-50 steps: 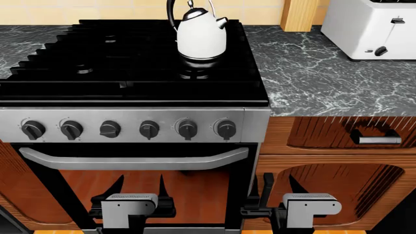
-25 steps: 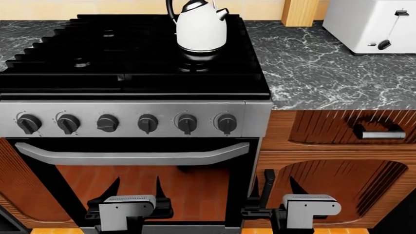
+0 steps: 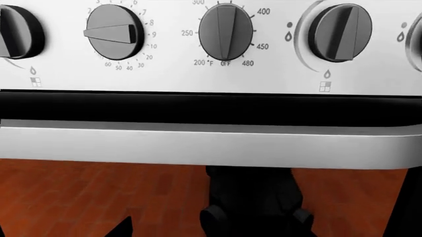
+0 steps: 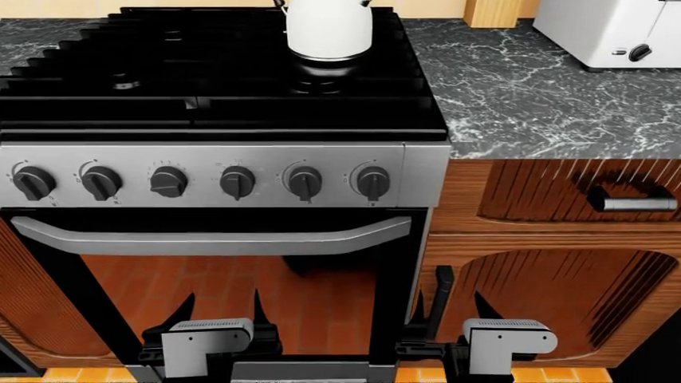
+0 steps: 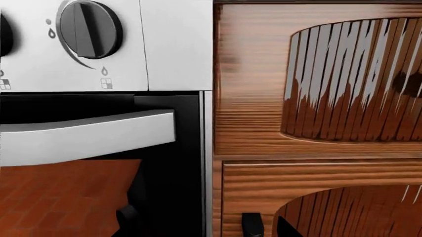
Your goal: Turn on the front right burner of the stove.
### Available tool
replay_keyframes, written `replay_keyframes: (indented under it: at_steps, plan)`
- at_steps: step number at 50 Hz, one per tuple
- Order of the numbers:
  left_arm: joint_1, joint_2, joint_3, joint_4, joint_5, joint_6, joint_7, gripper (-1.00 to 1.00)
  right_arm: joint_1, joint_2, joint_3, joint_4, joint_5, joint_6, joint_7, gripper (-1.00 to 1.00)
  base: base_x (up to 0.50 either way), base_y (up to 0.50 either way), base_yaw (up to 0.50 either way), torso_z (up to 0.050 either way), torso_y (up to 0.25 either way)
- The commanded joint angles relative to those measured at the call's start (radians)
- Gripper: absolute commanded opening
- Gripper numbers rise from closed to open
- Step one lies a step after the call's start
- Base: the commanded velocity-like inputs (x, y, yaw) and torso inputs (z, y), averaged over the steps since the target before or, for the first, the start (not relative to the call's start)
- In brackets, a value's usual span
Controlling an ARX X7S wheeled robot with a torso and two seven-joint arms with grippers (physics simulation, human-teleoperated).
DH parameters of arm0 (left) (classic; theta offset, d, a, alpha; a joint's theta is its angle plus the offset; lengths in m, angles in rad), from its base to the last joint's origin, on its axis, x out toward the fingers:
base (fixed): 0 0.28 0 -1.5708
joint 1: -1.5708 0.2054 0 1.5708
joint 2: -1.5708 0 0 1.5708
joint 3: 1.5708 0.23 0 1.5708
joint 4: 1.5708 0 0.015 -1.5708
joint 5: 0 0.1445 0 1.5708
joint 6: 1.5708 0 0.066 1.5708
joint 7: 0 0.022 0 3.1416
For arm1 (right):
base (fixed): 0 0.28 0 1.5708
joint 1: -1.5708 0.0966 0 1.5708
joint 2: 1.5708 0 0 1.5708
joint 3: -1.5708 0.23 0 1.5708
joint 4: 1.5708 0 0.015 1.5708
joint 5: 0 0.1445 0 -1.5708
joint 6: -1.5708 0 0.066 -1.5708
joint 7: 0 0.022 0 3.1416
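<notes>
The stove (image 4: 213,120) fills the head view's left, with a black grated top and a steel panel of six black knobs (image 4: 238,182). The front right burner (image 4: 317,82) shows under the grate bars, just in front of a white kettle (image 4: 330,28). My left gripper (image 4: 223,307) is open and empty, low in front of the oven's glass door. My right gripper (image 4: 447,303) is open and empty, low by the stove's right edge. Both sit well below the knobs. The right wrist view shows the rightmost knob (image 5: 89,29); the left wrist view shows the middle knobs (image 3: 226,32).
A curved silver oven handle (image 4: 213,238) juts out below the knobs, above both grippers. A marble counter (image 4: 532,96) with a white toaster (image 4: 612,32) lies at the right. Wooden cabinet fronts with a metal drawer handle (image 4: 633,201) stand at the right.
The head view has shifted, so the stove top, kettle and toaster sit higher in the picture and more of the oven door shows. Both grippers stay open in the same low place.
</notes>
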Motion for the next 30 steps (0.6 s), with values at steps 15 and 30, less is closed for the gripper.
replay_keyframes:
  at_steps: [15, 30]
  plan:
    - [-0.005, -0.024, 0.029, -0.004, -0.026, -0.005, -0.023, 1.00, 0.005, 0.023, -0.029, 0.002, 0.025, 0.010, 0.036, 1.00, 0.00, 0.00, 0.00, -0.050, 0.000]
    - [-0.007, -0.034, 0.043, -0.007, -0.036, -0.008, -0.040, 1.00, 0.009, 0.034, -0.046, 0.003, 0.039, 0.013, 0.044, 1.00, 0.00, 0.00, 0.00, -0.050, 0.000]
